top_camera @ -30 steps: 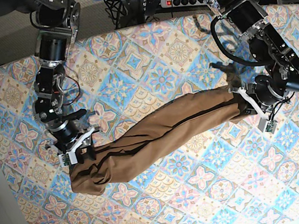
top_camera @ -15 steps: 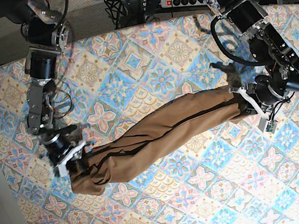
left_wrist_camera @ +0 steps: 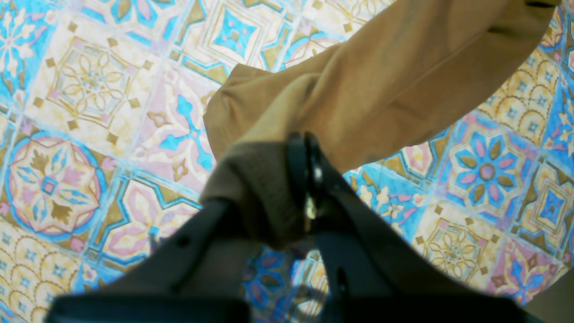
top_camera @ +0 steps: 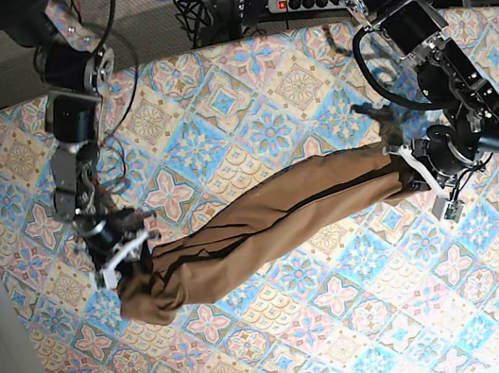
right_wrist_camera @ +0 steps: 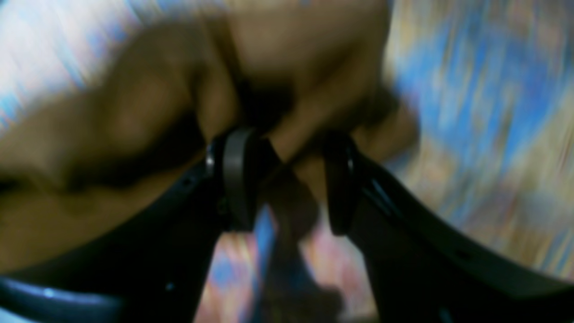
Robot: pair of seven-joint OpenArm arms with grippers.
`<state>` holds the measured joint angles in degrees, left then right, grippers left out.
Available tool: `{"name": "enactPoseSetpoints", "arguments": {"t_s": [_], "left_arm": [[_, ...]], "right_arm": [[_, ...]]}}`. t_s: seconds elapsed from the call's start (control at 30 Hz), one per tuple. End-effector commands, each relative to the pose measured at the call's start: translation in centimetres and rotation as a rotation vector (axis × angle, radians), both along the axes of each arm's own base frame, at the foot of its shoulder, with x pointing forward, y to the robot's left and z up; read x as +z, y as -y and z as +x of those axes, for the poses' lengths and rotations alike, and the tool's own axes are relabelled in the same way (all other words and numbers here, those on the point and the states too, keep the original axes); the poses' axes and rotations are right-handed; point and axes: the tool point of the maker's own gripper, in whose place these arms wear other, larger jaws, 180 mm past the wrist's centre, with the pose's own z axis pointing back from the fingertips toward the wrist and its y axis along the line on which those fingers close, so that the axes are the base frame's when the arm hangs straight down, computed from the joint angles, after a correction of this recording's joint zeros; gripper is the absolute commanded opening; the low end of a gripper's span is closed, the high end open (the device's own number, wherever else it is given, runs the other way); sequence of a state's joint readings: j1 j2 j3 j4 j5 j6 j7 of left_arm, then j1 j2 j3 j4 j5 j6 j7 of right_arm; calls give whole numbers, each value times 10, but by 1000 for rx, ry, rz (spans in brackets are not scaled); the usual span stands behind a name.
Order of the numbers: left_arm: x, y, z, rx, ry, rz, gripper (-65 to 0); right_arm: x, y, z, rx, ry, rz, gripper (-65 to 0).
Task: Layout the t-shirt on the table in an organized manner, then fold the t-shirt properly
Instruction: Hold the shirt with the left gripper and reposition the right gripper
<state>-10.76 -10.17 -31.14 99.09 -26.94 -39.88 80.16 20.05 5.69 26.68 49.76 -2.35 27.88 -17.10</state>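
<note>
Your left gripper point(left_wrist_camera: 309, 179): fingers pinched tight on bunched edge of plain tan-brown soft fabric t-shirt point(top_camera: 266, 227).

Right gripper point(right_wrist_camera: 287, 179): fingers about half spread, fold of same cloth between them; view blurred, so firm grip not certain.

Shirt lies roped into long twisted band across table point(top_camera: 352, 342) over pastel tile-pattern cloth, one arm at each end. Likely held so to stretch it flat for layout.

Fabric matte, limp, deeply creased; table cloth smooth, printed.
</note>
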Motion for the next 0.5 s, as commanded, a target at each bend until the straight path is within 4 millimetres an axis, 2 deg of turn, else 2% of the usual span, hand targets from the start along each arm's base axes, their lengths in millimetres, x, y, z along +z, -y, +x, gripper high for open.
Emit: {"name": "enactPoseSetpoints", "arguments": {"t_s": [0.0, 0.2, 0.27, 0.37, 0.47], "left_arm": [[14, -1, 9, -3, 53, -2, -650], [14, -1, 9, -2, 53, 0, -650], [14, -1, 9, -2, 53, 0, -650], [14, -1, 9, -2, 53, 0, -650], [14, -1, 9, -2, 52, 1, -650]], "right_arm": [[41, 5, 26, -10, 126, 12, -418], [40, 4, 26, -8, 124, 11, -428], [46, 4, 30, -6, 135, 9, -492], [58, 4, 39, -6, 160, 8, -650], [61, 4, 40, -4, 165, 1, -650]]}}
